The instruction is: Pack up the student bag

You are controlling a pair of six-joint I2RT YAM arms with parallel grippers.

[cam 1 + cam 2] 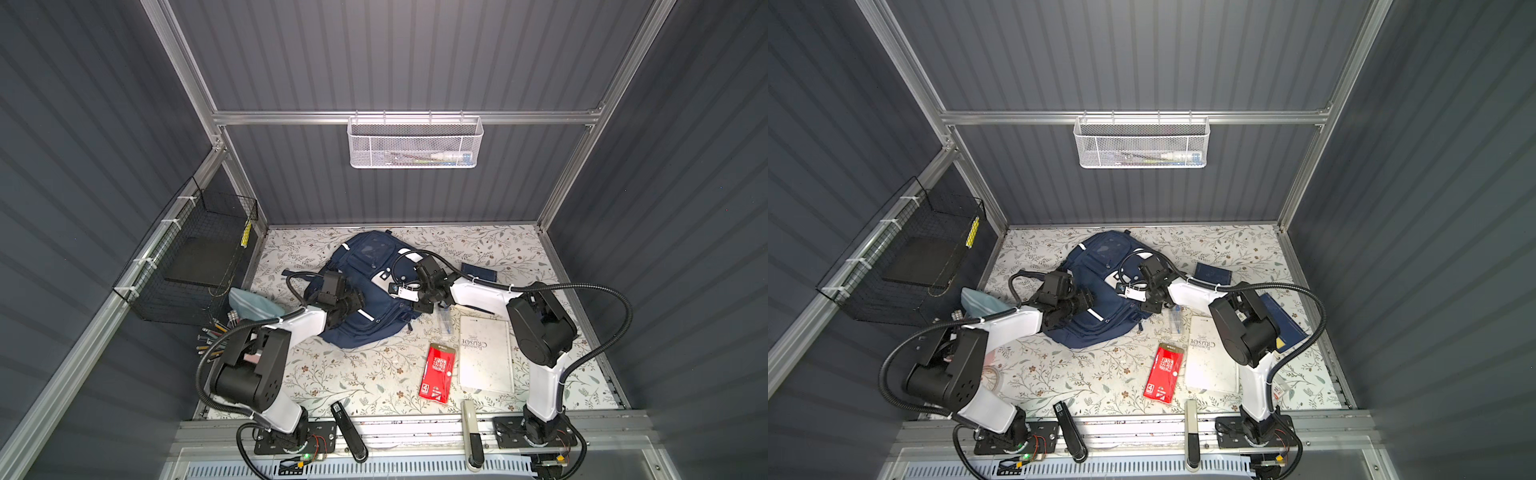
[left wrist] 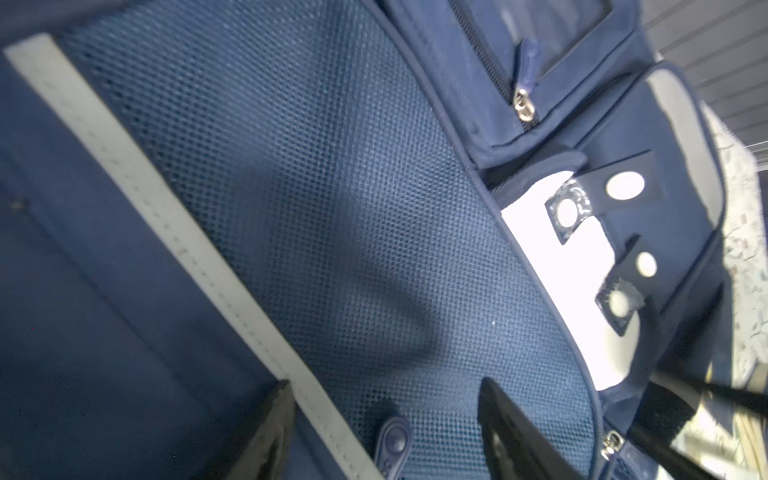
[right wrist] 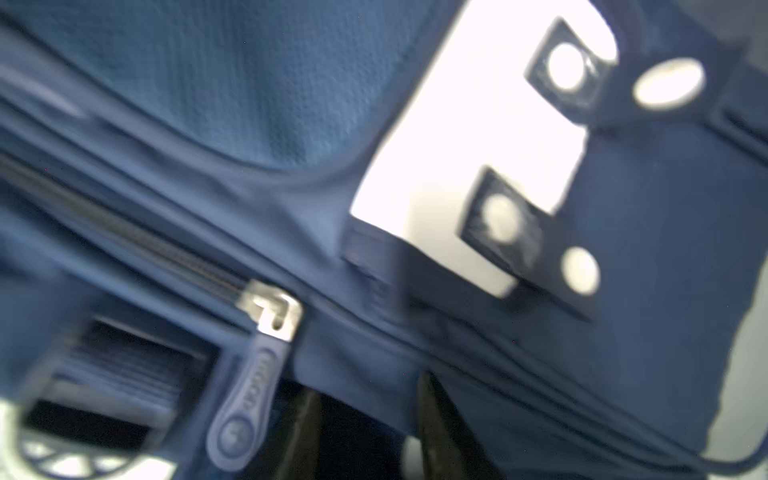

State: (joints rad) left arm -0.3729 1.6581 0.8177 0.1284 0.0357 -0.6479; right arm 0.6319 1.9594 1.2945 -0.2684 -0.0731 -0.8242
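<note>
Left end effector [image 2: 386, 386]: two black fingers [image 2: 511, 432] spread wide, released. Between them lie only mesh and one navy zip pull [image 2: 392, 440], touched by neither finger. One pale stripe [image 2: 166, 228] runs past one finger.

Right end effector [image 3: 370, 386]: two fingers close together with navy cloth in the gap. The picture is blurred, so I cannot tell whether it is clamped on the cloth or only pressed to it. One zip pull with a metal slider lies just beside it.

Both wrist views show one white patch [image 3: 478, 145] carrying four round white discs [image 2: 625, 185]. The left wrist view shows three zip sliders, the right wrist view one.

In both top views the student bag [image 1: 365, 266] [image 1: 1100, 266] lies on the table [image 1: 353, 382], front up. The left end effector [image 1: 357, 301] and right end effector [image 1: 419, 297] are both on it.

Outward from the right end effector:
- one clear packet [image 1: 444, 322]
- one white book [image 1: 486, 353]
- one red packet [image 1: 438, 372]
- one small navy case [image 1: 480, 272]

In a top view one larger navy book [image 1: 1283, 324] shows past the right arm.

Outward from the left end effector: one light-blue pouch [image 1: 249, 305]. In a top view a spread of pencils [image 1: 214, 336] shows, too small to count.

Two baskets hang on the walls: one black wire [image 1: 195, 257], one white mesh [image 1: 415, 143].
</note>
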